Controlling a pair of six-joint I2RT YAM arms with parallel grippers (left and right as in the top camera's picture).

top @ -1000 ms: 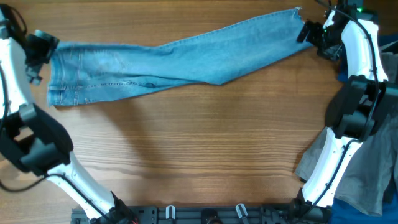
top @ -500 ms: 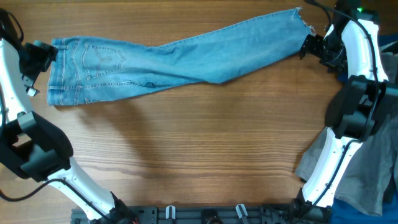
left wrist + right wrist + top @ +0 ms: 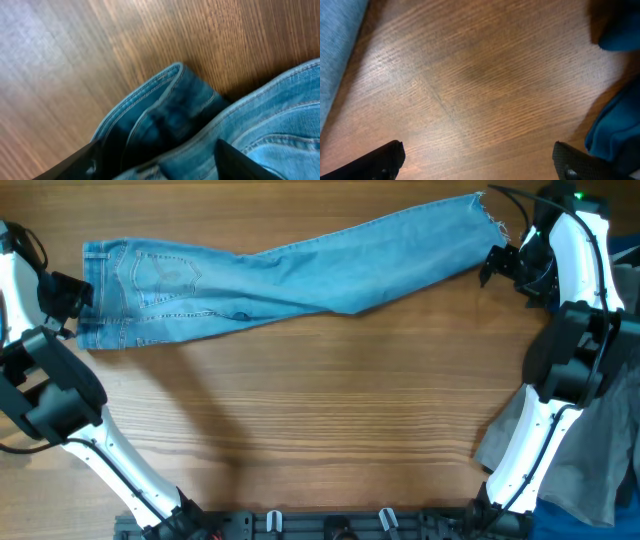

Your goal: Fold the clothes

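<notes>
on the wooden bench (image 3: 330, 400), far side: light blue denim jeans (image 3: 290, 265), one pair, laid flat lengthwise, waistband (image 3: 150, 100) at the left end, frayed hem at the right end, back pocket showing. left hand (image 3: 68, 292): at the waistband edge, fingers spread to either side of the denim, not pinching it. right hand (image 3: 497, 262): just beside the hem, fingers wide apart over bare wood, holding nothing. right edge: grey garment (image 3: 590, 460), crumpled; dark blue garment (image 3: 612, 127) near the right hand.
</notes>
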